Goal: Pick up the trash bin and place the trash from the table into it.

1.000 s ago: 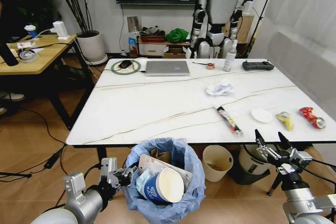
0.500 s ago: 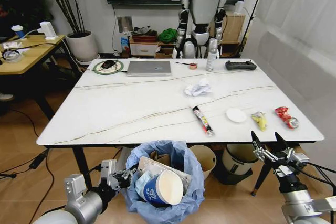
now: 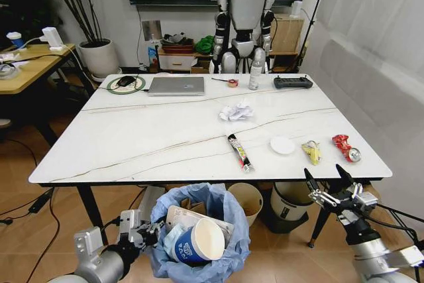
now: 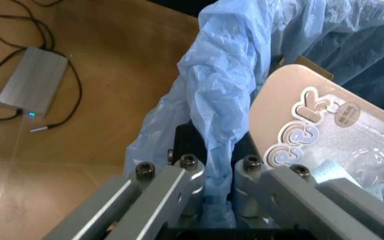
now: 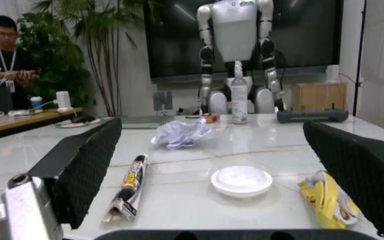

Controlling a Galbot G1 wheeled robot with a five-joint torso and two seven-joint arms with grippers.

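Note:
The trash bin [image 3: 199, 230], lined with a crinkled light-blue bag, hangs in front of the table [image 3: 132, 137]. My left gripper [image 3: 149, 230] is shut on its rim, and the left wrist view has the bag [image 4: 219, 125] pinched between the fingers [image 4: 172, 182]. A blue paper cup [image 3: 195, 242] and a flat clear package [image 4: 325, 125] lie inside. On the table rest a white tissue wad [image 3: 236, 111], a black tube wrapper [image 3: 239, 152], a white disc [image 3: 283, 145], a yellow wrapper [image 3: 311, 152] and a crushed red can [image 3: 344, 148]. My right gripper [image 3: 331, 191] stands open below the table's front right edge.
At the table's far edge sit a laptop [image 3: 175, 85], a black remote [image 3: 293, 83], a bottle [image 3: 255, 74] and a green ring [image 3: 124, 84]. Under the table stand a cream bin [image 3: 245, 202] and a white bucket [image 3: 290, 200]. A humanoid robot [image 3: 246, 11] stands behind; a wooden desk [image 3: 26, 64] at far left.
The whole picture has shifted left, so the camera has moved and more of the table's right end shows. Both grippers have moved a little; the bin stays in the left one.

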